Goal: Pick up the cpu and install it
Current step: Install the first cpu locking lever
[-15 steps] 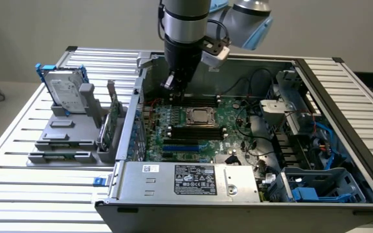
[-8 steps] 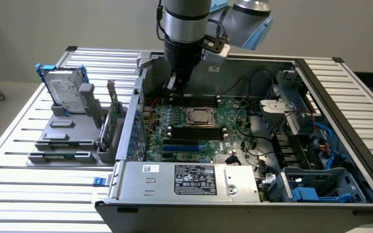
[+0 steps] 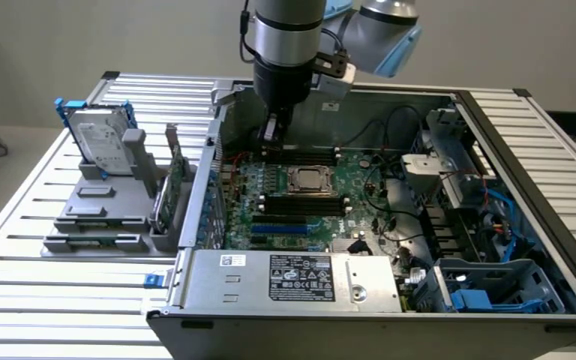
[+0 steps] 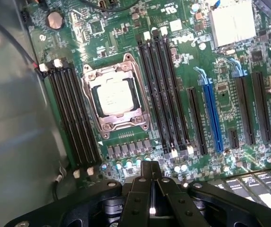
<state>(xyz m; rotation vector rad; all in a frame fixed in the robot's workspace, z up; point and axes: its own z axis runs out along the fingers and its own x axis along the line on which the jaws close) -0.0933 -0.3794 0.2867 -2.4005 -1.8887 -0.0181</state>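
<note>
The exterior view looks down from high at the open computer case (image 3: 368,225); the wrist view looks closely down on its green board (image 4: 183,71), shared by both.

Robotics lab bench set up for computer assembly.
Shown by an open desktop computer case (image 3: 388,300) with its green motherboard (image 3: 313,202) exposed, lying on a slatted aluminium table (image 3: 48,300) against a plain grey wall, beside grey fixture blocks (image 3: 98,217) propping a hard drive (image 3: 103,139) upright, under an industrial robot arm (image 3: 288,45).
</note>
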